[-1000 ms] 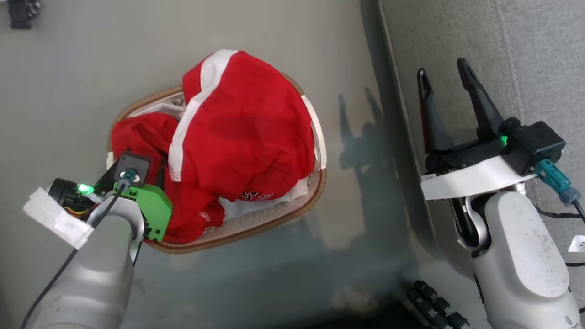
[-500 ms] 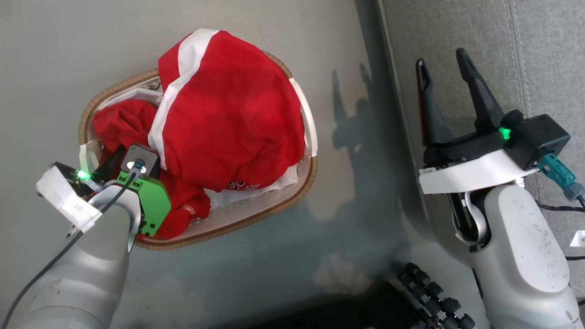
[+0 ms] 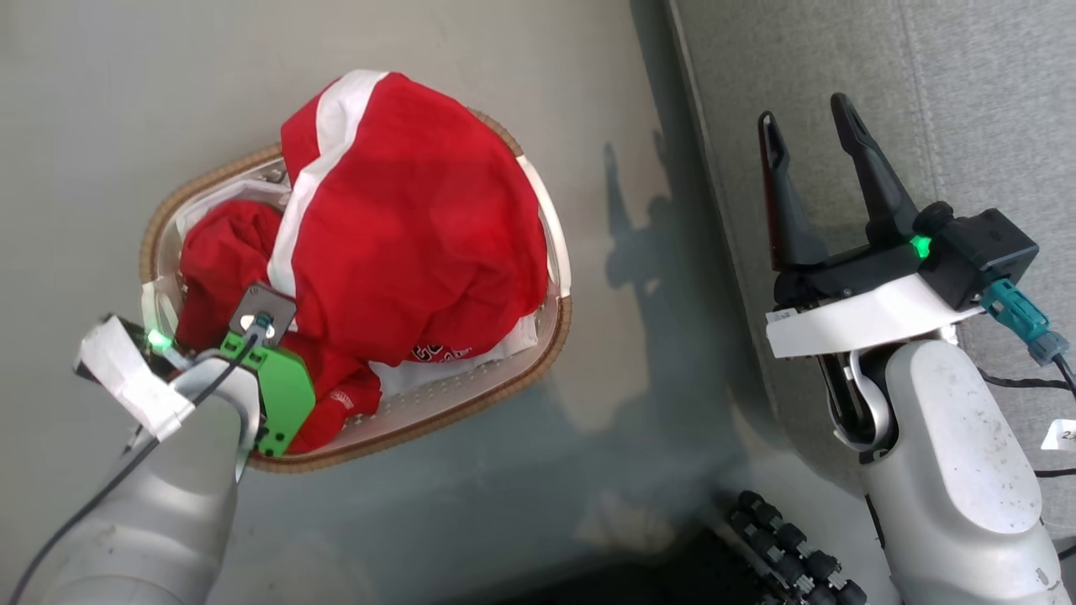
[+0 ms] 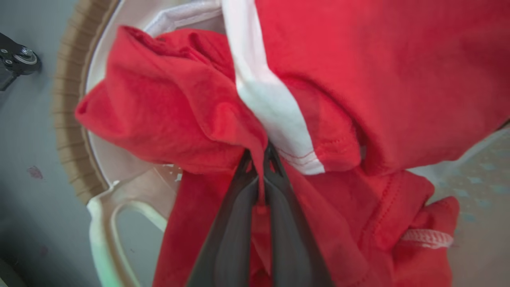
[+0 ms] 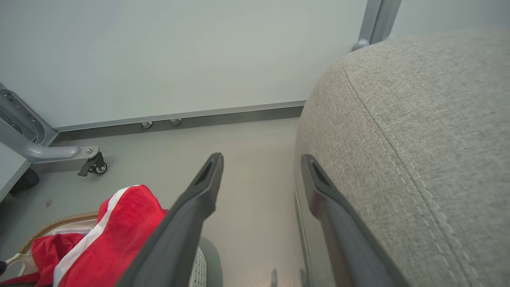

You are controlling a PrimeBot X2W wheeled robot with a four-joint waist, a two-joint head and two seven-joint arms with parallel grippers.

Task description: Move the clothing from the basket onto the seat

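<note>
1. The left pincer pinches a fold of the bright red, white-striped fabric clothing, which is heaped in the oval white brown-rimmed plastic basket.
2. The right pincer is spread and empty over the edge of the grey fabric sofa.

Both arms end in smooth, pale grey shells. The right forearm is flecked with small dark specks. The left claw and right claw each have two long, dark, tapering fingers. A bright green bracket with small holes sits at the left wrist, and a thin black cable trails along the left forearm. A white band wraps the right wrist below a black box, which has a green light and a teal plug.
</note>
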